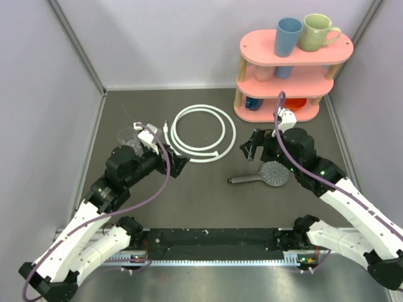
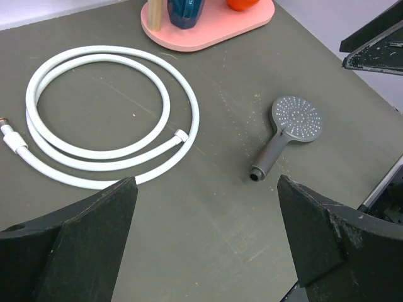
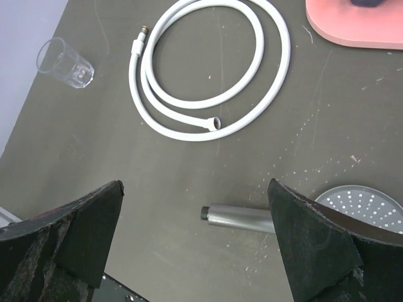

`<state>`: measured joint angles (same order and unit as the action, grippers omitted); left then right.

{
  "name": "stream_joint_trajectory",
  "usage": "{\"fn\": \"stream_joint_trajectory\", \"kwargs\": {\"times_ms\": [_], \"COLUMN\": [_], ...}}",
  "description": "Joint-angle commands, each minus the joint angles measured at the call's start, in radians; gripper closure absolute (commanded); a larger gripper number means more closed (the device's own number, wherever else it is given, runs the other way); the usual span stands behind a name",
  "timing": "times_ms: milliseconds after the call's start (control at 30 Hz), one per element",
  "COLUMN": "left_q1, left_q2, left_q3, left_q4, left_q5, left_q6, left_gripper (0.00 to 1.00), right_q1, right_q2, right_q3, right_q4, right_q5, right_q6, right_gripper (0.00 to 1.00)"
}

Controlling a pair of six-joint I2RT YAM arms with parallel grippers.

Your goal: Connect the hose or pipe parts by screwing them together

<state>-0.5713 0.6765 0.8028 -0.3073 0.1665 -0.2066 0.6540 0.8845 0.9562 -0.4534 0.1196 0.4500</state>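
With both pairs of fingers (image 2: 94, 233) spread wide and holding nothing, the left gripper (image 1: 178, 165) and the right gripper (image 1: 252, 148) hover above the dark table (image 1: 208, 204), one on each side of its middle.

Between them and a little farther back lies the white hose (image 2: 104, 51), coiled flat in two loops. Its white end nut (image 3: 216, 123) rests on the near right of the coil, and its other end, metal-tipped (image 3: 142, 33), on the left.

Near and right of the coil, apart from it, the grey shower head (image 2: 296, 118) lies face up, with its handle (image 1: 245, 179) pointing left. It sits just near of the right gripper.

A clear cup (image 3: 66, 61) stands left of the hose, behind the left gripper. At the far right is a pink shelf (image 1: 296, 56) carrying mugs (image 1: 288, 36).
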Motion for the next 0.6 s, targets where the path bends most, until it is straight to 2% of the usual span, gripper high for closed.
{"fn": "stream_joint_trajectory", "kwargs": {"times_ms": [0,167,233,300,333,400,433,533,567], "left_q1": [-0.002,-0.002,-0.002,-0.002,-0.002,0.001,0.008,0.062,0.111], "left_q2": [-0.006,0.000,0.011,0.027,0.056,0.099,0.160,0.294,0.328], "left_q3": [0.006,0.004,-0.001,0.004,0.019,0.053,0.106,0.211,0.232], "left_q4": [0.056,0.054,0.054,0.039,0.019,-0.075,-0.111,-0.203,-0.217], "left_q5": [-0.002,-0.027,-0.091,-0.209,-0.357,-0.516,-0.642,-0.725,-0.716], "left_q6": [0.016,0.016,0.000,-0.052,-0.077,-0.156,-0.178,-0.240,-0.270], "left_gripper": [0.01,0.01,0.02,0.02,0.06,0.10,0.12,0.15,0.17], "right_q1": [0.007,0.007,0.007,0.006,0.007,0.009,0.006,0.006,0.007], "right_q2": [-0.028,-0.041,-0.050,-0.059,-0.062,-0.071,-0.082,-0.136,-0.151], "right_q3": [-0.022,-0.034,-0.042,-0.048,-0.056,-0.066,-0.080,-0.123,-0.135], "right_q4": [0.038,0.044,0.050,0.055,0.053,0.055,0.058,0.077,0.094], "right_q5": [0.029,0.045,0.046,0.049,0.054,0.058,0.063,0.069,0.065], "right_q6": [0.012,0.021,0.021,0.018,0.016,0.010,0.003,0.007,0.007], "right_gripper": [0.01,0.01,0.01,0.01,0.01,0.01,0.01,0.01,0.01]}}
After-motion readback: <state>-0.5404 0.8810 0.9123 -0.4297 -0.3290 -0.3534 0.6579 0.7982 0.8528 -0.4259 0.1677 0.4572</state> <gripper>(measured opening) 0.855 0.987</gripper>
